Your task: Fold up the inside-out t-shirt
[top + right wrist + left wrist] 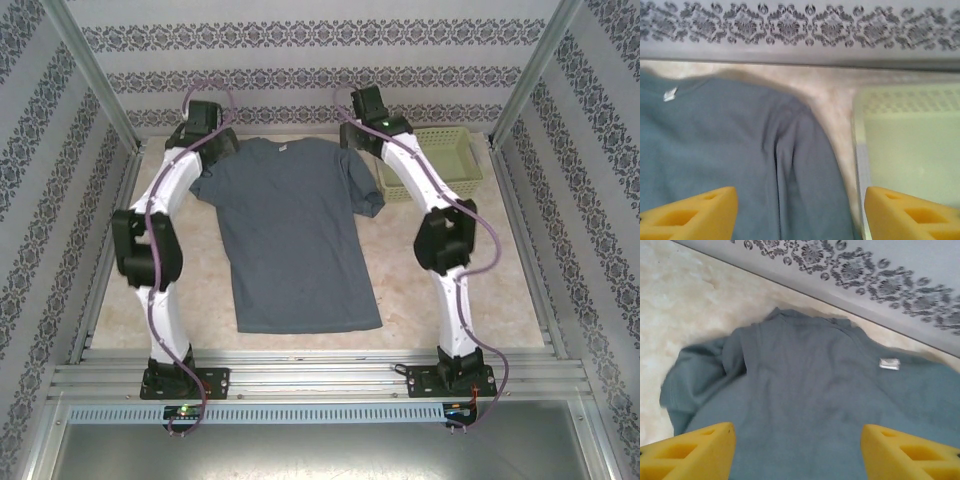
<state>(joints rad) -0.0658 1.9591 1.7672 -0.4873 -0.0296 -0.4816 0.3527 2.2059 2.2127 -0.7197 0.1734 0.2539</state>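
Inside-out slate blue-grey cloth t-shirt (295, 235) lies spread; left end effector (797, 442) and right end effector (800, 202) gape empty; rumpled sleeves could fold crooked.

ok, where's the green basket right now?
Top view: the green basket sits at the far right of the table, just right of the t-shirt and its sleeve.

The left arm (160, 235) and right arm (442, 235) stretched away from their bases, elbows bowed outward and wrists angled inward at the far end. The left gripper (797, 445) held its yellow fingers (705, 447) spread wide, gripping nothing. The right gripper (800, 207) was likewise wide apart and empty.
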